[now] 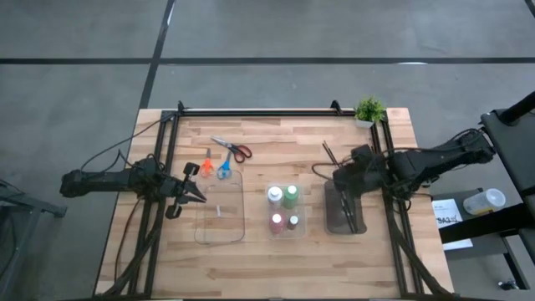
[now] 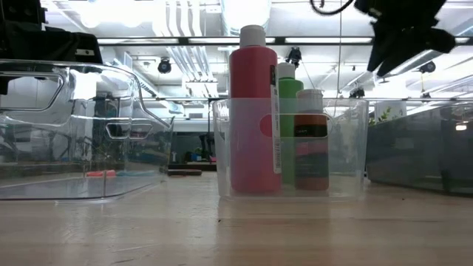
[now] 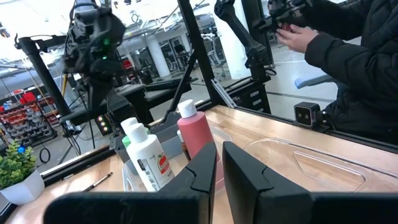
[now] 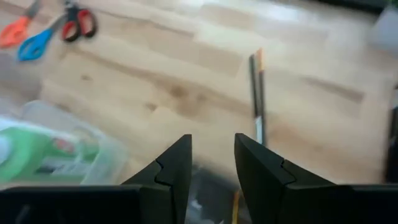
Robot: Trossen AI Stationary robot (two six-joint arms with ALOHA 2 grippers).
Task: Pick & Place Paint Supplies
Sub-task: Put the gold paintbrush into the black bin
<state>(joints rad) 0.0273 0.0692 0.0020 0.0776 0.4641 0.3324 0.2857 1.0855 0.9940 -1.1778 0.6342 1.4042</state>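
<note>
Overhead, right pincer above grey tray edge; brush beside.

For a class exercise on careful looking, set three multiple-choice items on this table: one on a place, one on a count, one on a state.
1. Where do the bottles stand?
A. In the clear bin
B. In the dark tray
C. On bare wood

2. How many scissors lie on the table?
A. Two
B. Three
C. Five

3. How is the right gripper?
A. Shut on a brush
B. Open, empty
C. Shut on a bottle

Key:
1 A: the bottles stand inside the bin.
2 B: the scissors are one red, one orange and one blue.
3 B: the right gripper shows a gap between its fingers, with nothing in it.
</note>
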